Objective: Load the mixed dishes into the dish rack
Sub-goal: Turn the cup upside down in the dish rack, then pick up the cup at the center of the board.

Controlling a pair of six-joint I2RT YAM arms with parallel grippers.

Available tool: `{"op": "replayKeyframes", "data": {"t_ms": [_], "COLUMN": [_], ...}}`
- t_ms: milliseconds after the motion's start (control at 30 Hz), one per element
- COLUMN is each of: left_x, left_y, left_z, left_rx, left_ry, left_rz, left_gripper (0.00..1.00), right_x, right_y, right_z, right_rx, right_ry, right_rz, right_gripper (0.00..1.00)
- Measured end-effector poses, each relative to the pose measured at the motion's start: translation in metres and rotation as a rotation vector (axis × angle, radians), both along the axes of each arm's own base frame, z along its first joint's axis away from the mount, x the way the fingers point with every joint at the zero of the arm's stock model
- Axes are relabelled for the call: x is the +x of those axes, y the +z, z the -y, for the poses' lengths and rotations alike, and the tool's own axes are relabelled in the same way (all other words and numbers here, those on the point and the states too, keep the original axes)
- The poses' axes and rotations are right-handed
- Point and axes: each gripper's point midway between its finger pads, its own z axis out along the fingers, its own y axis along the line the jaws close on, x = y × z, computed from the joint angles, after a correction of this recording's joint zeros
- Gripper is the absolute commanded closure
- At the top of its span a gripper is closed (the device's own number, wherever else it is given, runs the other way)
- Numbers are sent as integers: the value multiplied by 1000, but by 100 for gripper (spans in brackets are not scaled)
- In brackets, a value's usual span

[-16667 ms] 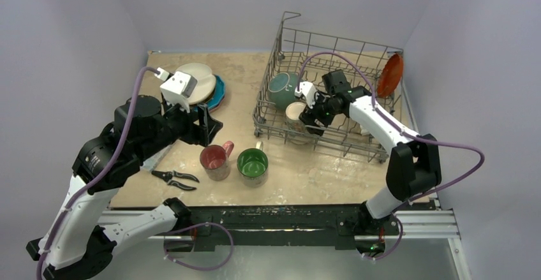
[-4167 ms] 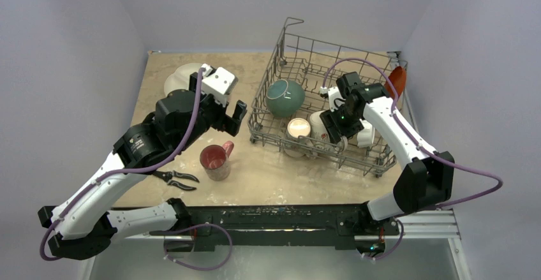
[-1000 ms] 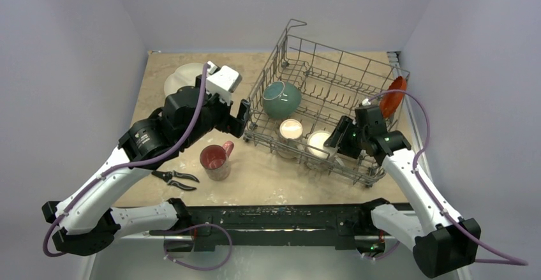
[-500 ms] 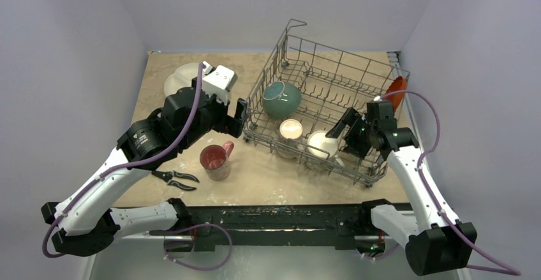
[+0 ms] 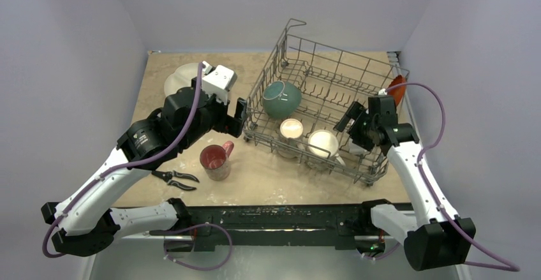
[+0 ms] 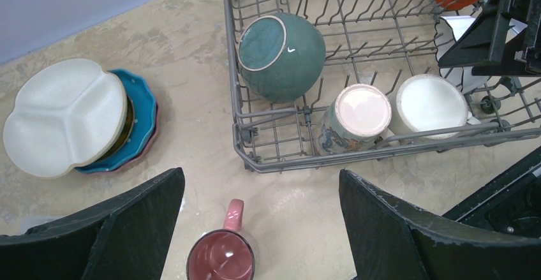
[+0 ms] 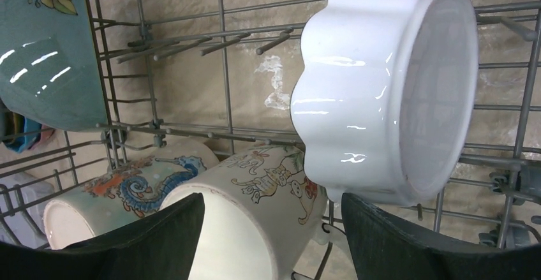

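The dish rack (image 5: 332, 55) already held several dishes. The right gripper (image 7: 273, 203) hung over the rack's near-right corner, jaws spread and empty. Beside the rack's left wall, the left gripper (image 6: 260, 184) hovered wide apart, holding nothing. The red mug (image 6: 220, 261) stood upright just outside the rack's near-left corner, directly beneath the left gripper, its handle pointing toward the rack.

A robotics lab test cell: plain pale walls (image 5: 191, 12) box in a small stone-patterned bench (image 5: 287, 178) behind and beside the dish rack (image 5: 325, 95), and in front of the rack two cabled arms (image 5: 96, 187) are bolted to a metal rail (image 5: 274, 219).
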Motion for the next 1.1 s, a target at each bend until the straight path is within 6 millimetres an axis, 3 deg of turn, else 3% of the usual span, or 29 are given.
{"op": "replayKeyframes", "data": {"t_ms": [367,667,800,1000,1100], "left_x": [2,6,8,9,9], "left_y": [-1,-3,-7,-9,-10], "left_z": [-1,-2,-1,-3,-3], "left_rx": [17,21,27,28,28], "left_ry": [-2,8,10,15,15], "left_rz": [6,-2,-13,-22,-27], "left_gripper": [11,10,10,10,10], "right_x": [18,-2,-15,-41,-44], "right_y": [0,6,1,-25,-33], "right_z": [-4,6,-4,-25,-35], "right_rx": [4,-48,16,148,215], "right_ry": [29,37,49,85,106], "right_rz": [36,-17,-37,-134,-146], "right_gripper": [20,19,17,16,15]}}
